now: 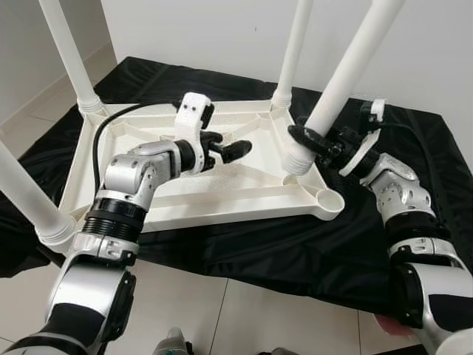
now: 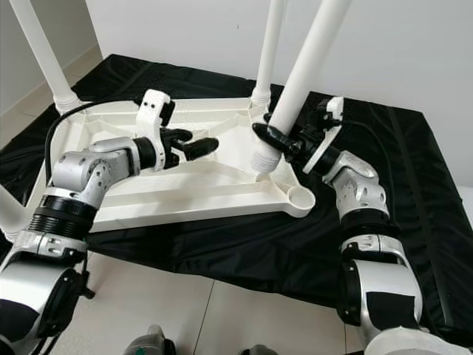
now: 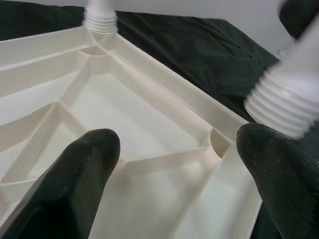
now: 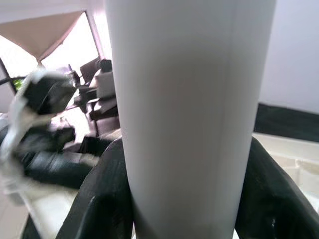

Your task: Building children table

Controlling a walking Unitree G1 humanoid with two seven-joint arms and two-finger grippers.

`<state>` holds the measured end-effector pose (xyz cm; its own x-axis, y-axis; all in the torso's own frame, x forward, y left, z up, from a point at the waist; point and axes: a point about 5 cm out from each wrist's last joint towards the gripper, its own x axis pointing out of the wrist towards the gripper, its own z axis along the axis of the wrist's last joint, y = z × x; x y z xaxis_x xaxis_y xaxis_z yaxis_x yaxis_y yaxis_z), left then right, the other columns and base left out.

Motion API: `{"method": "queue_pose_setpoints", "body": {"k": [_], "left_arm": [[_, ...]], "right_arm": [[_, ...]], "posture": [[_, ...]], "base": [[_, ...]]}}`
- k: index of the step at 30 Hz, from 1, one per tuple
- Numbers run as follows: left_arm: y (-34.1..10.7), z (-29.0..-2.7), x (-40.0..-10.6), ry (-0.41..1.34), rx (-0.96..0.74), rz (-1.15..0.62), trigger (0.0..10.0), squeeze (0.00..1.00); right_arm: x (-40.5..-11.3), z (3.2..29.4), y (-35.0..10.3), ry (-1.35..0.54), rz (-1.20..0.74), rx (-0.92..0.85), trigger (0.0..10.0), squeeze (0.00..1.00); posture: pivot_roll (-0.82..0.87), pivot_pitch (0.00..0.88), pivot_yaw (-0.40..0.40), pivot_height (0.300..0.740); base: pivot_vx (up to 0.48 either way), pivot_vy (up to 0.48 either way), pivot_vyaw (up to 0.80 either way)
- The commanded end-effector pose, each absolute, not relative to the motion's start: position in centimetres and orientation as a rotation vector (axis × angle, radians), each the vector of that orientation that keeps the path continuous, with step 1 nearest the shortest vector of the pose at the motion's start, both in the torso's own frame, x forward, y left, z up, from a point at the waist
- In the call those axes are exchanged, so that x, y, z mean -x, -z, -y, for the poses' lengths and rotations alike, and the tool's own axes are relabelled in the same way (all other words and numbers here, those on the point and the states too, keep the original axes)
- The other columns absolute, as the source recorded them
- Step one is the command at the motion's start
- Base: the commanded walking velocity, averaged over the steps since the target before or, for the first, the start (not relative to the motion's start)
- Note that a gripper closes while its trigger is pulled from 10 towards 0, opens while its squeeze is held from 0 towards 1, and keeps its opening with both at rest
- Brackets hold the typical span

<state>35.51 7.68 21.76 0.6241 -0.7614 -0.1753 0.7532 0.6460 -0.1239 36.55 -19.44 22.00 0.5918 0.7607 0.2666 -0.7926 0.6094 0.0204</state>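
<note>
White plastic tube: leg [image 1: 347, 70] in R hand [image 1: 304, 139]

We seem to be in a home: tiled floor [image 1: 244, 310], white walls [image 1: 222, 37], perhaps dark armchairs [image 4: 99, 74] behind

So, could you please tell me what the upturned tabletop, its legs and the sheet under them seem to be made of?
Tabletop: likely moulded plastic, cream, matte, judging by its ribbed underside. Leg held by the right tool: white plastic, smooth, with a threaded end. Sheet: black fabric or thin plastic film, slightly glossy and wrinkled.
</note>
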Motion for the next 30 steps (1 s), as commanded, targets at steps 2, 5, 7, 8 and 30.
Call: {"method": "queue_pose_setpoints", "body": {"k": [2,5,7,8,30], "left_arm": [[-21.1,-6.6,-34.8,0.938,0.017,-0.236,10.0,0.0],[-21.0,-6.1,-34.4,0.961,0.019,-0.235,10.0,0.0],[-20.3,-4.5,-33.5,1.025,-0.014,-0.25,10.0,0.0],[-20.3,-4.5,-33.5,1.025,-0.014,-0.25,10.0,0.0],[-15.2,1.4,-31.6,1.165,-0.36,-0.309,10.0,0.0]], "right_arm": [[-36.3,19.6,-22.1,-0.885,0.277,-0.143,10.0,0.0],[-36.2,19.4,-22.0,-0.875,0.281,-0.143,10.0,0.0],[-35.9,19.3,-21.5,-0.863,0.279,-0.151,10.0,0.0],[-35.9,19.3,-21.5,-0.863,0.279,-0.151,10.0,0.0],[-35.2,19.9,-21.1,-0.79,0.284,-0.139,10.0,0.0]], "posture": [[0.0,0.0,-0.017,0.74],[0.0,0.0,-0.017,0.74],[0.0,0.0,-0.018,0.74],[0.0,0.0,-0.018,0.74],[-0.03,0.0,0.009,0.74]], "base": [[0.0,0.0,0.0],[0.0,0.0,0.0],[0.0,0.0,0.0],[0.0,0.0,0.0],[0.0,0.0,0.0]]}}
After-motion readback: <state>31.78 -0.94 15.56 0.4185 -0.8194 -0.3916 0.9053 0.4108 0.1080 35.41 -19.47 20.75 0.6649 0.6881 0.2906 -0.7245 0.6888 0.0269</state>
